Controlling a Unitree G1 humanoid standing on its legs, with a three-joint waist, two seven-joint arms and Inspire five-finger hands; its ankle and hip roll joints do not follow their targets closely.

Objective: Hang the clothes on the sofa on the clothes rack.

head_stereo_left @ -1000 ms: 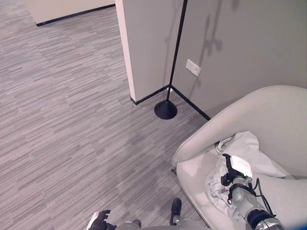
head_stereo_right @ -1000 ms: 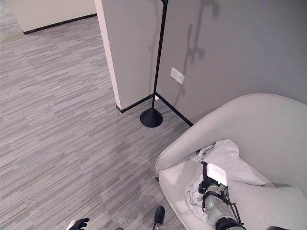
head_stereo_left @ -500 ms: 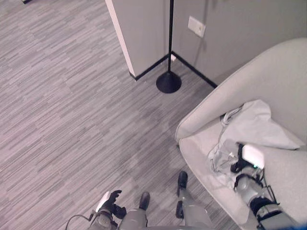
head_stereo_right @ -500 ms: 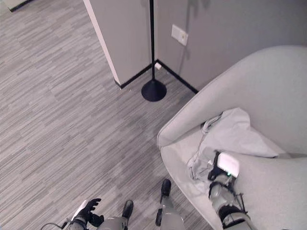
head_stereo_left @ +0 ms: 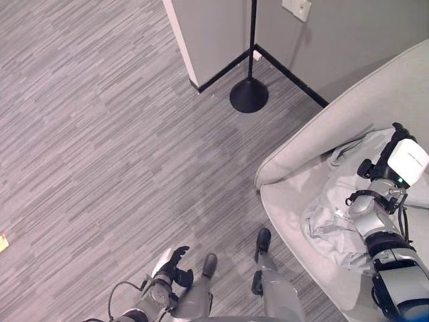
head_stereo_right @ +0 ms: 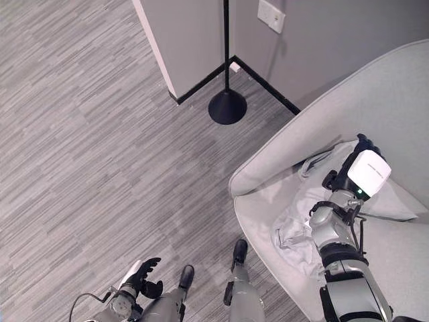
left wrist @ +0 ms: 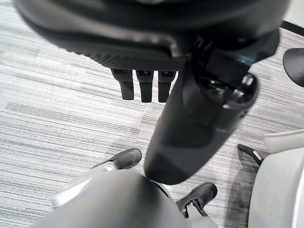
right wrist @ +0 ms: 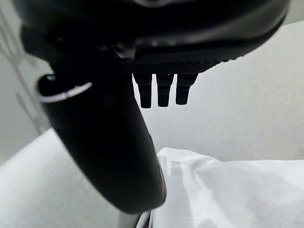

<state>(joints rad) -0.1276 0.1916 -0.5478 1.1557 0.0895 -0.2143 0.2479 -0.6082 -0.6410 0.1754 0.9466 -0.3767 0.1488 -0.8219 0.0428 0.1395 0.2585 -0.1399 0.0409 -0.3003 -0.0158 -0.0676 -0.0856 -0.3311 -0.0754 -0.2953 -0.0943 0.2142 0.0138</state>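
Pale grey clothes (head_stereo_left: 335, 225) lie crumpled on the sofa (head_stereo_right: 402, 100) seat, against the backrest. Right hand (head_stereo_right: 354, 155) hovers just above the heap's far end, fingers straight and relaxed, holding nothing; the garment lies directly below and slightly toward the robot from it, so this hand is far nearer. Left hand (head_stereo_left: 171, 265) hangs low over the floor (head_stereo_left: 100, 134), loosely open, empty. Rack pole and base (head_stereo_left: 249, 95) stand in the wall corner, beyond the sofa arm
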